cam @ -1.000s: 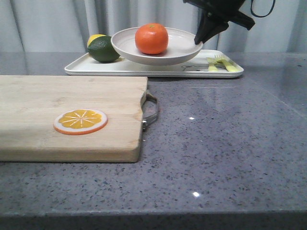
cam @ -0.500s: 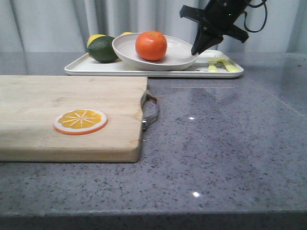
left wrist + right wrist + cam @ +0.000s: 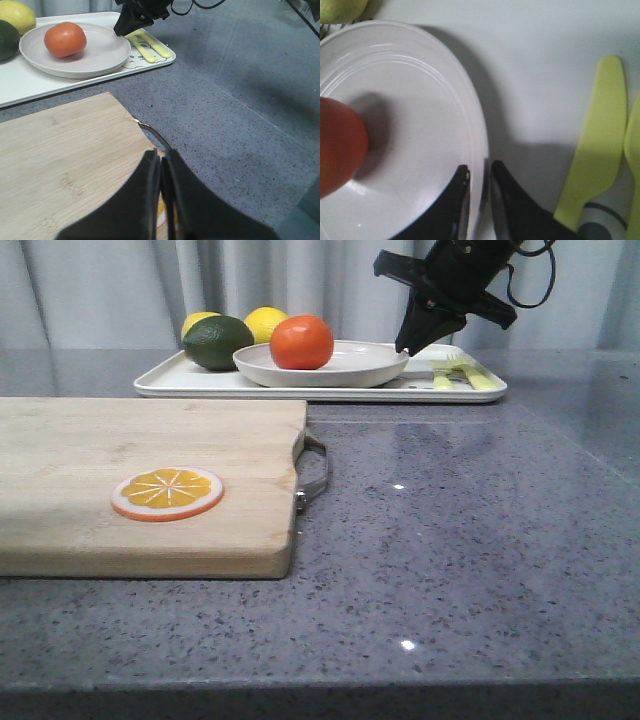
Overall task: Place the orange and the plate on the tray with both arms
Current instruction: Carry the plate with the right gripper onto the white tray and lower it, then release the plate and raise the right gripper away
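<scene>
Nearest the camera, the left pincer hung over the wooden cutting board with its fingers pressed together, holding nothing. An orange slice disc lay flat on the board, which sat on the grey tabletop with its metal handle facing right. Farther back, the tray lay with its long axis running left to right across the tabletop. The plate rested flat and level on the tray, rim upward. The orange sat in the plate, left of its centre; its stem mark could not be made out. The right pincer stood at the plate's right edge, one finger inside the rim and one outside, opening to release it. The orange thus lay well apart from this pincer, across the plate's bowl. Yellow-green cutlery lay on the tray just beside the pincer. Behind the plate, a green avocado and two lemons occupied the tray's far left.
</scene>
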You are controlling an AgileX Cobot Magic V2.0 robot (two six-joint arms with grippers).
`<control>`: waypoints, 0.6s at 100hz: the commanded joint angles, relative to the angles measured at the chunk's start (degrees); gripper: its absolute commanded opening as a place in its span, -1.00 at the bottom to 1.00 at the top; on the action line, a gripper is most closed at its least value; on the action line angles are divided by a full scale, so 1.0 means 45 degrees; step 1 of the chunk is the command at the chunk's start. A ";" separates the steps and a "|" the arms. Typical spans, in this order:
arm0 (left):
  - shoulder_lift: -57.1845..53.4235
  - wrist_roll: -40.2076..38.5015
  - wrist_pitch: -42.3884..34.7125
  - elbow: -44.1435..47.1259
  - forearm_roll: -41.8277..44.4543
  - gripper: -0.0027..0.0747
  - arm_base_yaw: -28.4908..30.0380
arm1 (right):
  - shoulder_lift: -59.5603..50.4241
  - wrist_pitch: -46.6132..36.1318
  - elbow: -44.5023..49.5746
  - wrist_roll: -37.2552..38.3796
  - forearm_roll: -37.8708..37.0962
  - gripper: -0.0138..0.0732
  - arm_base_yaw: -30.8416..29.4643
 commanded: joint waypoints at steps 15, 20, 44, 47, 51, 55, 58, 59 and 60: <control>-0.0060 0.0000 -0.0930 -0.0366 -0.0126 -0.98 0.0008 | -0.1147 -0.0482 -0.0525 -0.0030 0.0382 -0.33 -0.0182; -0.0060 0.0000 -0.0930 -0.0366 -0.0126 -0.98 0.0008 | -0.1306 -0.0374 -0.0525 -0.0042 0.0352 -0.33 -0.0226; -0.0060 0.0000 -0.0930 -0.0366 -0.0126 -0.98 0.0008 | -0.2118 0.1076 -0.0503 -0.0146 -0.0594 -0.53 -0.0269; -0.0060 0.0000 -0.0930 -0.0366 -0.0126 -0.98 0.0008 | -0.2180 0.1212 -0.0503 -0.0146 -0.0733 -0.60 -0.0234; -0.0060 0.0000 -0.0930 -0.0366 -0.0126 -0.98 0.0008 | -0.2293 0.1392 -0.0503 -0.0146 -0.0890 -0.69 -0.0229; -0.0060 0.0000 -0.0930 -0.0366 -0.0126 -0.98 0.0008 | -0.2415 0.1561 -0.0488 -0.0146 -0.0945 -0.77 -0.0213; -0.0060 0.0000 -0.0930 -0.0366 -0.0126 -0.98 0.0008 | -0.2482 0.1654 -0.0487 -0.0146 -0.0985 -0.81 -0.0202; -0.0060 0.0000 -0.0930 -0.0366 -0.0126 -0.98 0.0008 | -0.2508 0.1679 -0.0487 -0.0146 -0.1008 -0.82 -0.0202; -0.0060 0.0000 -0.0930 -0.0366 -0.0126 -0.98 0.0008 | -0.2567 0.1722 -0.0487 -0.0146 -0.1026 -0.84 -0.0202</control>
